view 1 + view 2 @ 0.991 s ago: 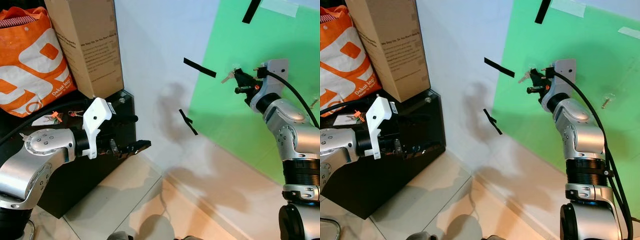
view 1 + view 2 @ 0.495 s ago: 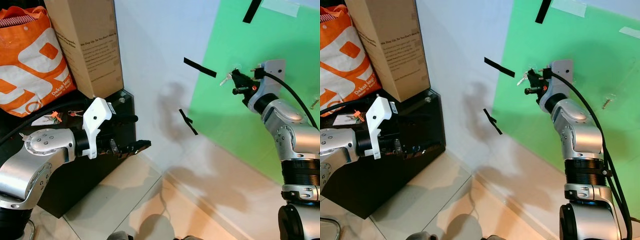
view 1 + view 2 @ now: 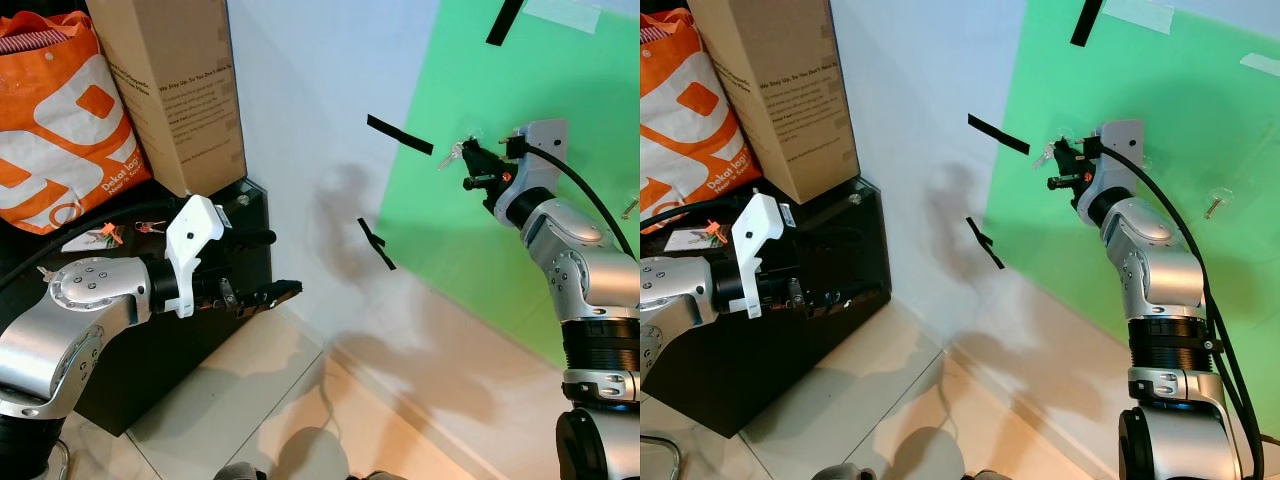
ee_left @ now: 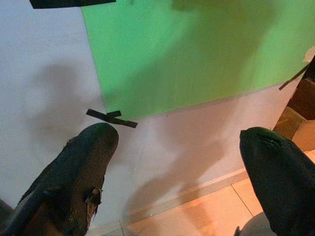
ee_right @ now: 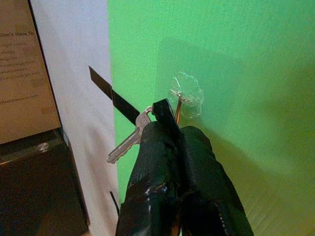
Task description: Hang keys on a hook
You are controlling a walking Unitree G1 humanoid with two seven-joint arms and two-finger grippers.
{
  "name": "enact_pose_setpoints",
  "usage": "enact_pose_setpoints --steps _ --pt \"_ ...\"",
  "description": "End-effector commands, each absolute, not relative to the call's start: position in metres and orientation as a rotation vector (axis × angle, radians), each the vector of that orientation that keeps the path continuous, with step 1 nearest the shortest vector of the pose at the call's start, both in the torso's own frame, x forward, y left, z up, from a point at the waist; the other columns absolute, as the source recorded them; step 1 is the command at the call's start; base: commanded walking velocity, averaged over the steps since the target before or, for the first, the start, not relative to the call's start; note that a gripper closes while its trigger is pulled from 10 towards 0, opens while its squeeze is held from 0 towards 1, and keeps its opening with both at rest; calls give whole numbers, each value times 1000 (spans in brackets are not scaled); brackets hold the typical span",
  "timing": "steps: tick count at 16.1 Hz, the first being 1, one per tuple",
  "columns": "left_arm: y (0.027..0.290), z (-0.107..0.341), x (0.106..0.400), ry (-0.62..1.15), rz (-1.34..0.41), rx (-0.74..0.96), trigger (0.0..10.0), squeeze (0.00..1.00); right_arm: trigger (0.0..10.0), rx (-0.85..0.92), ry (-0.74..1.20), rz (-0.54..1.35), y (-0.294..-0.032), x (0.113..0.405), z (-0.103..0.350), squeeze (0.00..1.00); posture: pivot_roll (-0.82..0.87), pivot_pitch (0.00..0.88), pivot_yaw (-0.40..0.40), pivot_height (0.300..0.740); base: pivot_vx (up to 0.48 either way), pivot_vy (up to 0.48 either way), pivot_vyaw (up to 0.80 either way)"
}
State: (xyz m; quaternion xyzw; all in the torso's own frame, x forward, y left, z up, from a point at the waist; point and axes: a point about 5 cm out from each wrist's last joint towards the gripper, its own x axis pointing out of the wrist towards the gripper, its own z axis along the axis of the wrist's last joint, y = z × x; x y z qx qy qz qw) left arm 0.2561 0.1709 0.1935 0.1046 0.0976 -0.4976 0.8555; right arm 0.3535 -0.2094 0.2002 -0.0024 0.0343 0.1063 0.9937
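Clutter sits well to the left of the work: an orange bag point(image 3: 55, 110) and a tall cardboard box point(image 3: 175, 90) stand on a black cabinet point(image 3: 235, 250) against the white wall point(image 3: 300, 120), with strips of black tape point(image 3: 398, 134) at the edge of the green sheet point(image 3: 560, 90). Nothing lies between the right gripper point(image 3: 470, 160) and that sheet. It is raised to the sheet, fingers clamped together on the keys point(image 5: 129, 138), which stick out to one side. The right wrist view gives what the head views leave too small: a clear stick-on hook point(image 5: 185, 95) on the green, with the gripper tips right at it and a thin metal piece rising from the tips to its centre; whether the keys hang on it cannot be told. The left gripper point(image 3: 262, 295) is held out low beside the cabinet, and its wrist view shows its fingers point(image 4: 81, 172) spread wide with nothing between them
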Motion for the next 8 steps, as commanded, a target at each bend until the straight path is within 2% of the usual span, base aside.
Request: enact_pose_setpoints --steps 1,3,8 --pt "168 194 257 207 -1057 232 10000 0 10000 2 66 198 -212 354 203 0 21 38 -60 740 0 0 0" --pt "168 194 257 207 -1055 232 10000 0 10000 89 61 152 -218 357 206 0 22 38 -62 740 0 0 0" --pt "168 193 257 206 -1054 230 10000 0 10000 236 92 172 -218 356 205 0 22 32 -63 740 0 0 0"
